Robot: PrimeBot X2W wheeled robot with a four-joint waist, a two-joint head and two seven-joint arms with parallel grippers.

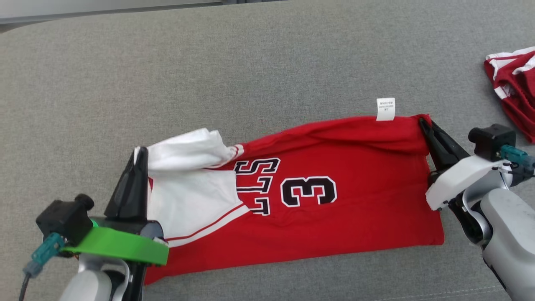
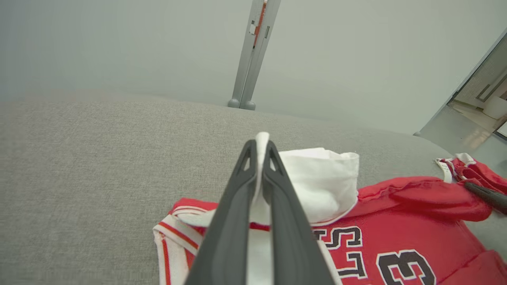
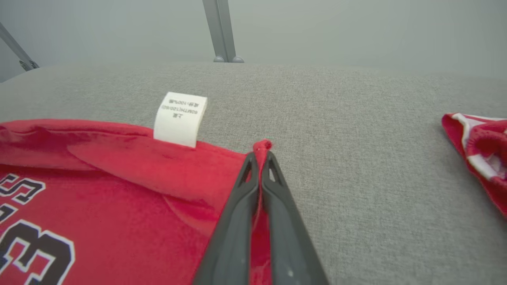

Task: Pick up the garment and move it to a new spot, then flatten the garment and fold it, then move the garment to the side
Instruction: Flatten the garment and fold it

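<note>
Grip at both ends explains the layout: left gripper (image 1: 141,156) clenched on the white shoulder end, right gripper (image 1: 424,125) clenched on a far corner of the red cloth jersey printed with a black 3 (image 1: 334,221); it lies stretched sideways across the grey woven fabric surface (image 1: 250,62), its far edge held up and being folded over toward the near side.

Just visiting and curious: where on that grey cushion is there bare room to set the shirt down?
The widest bare stretch of the grey cushion lies beyond the red jersey, another left of the left gripper. Crowded at right: the right gripper and a second red garment sit close.
</note>
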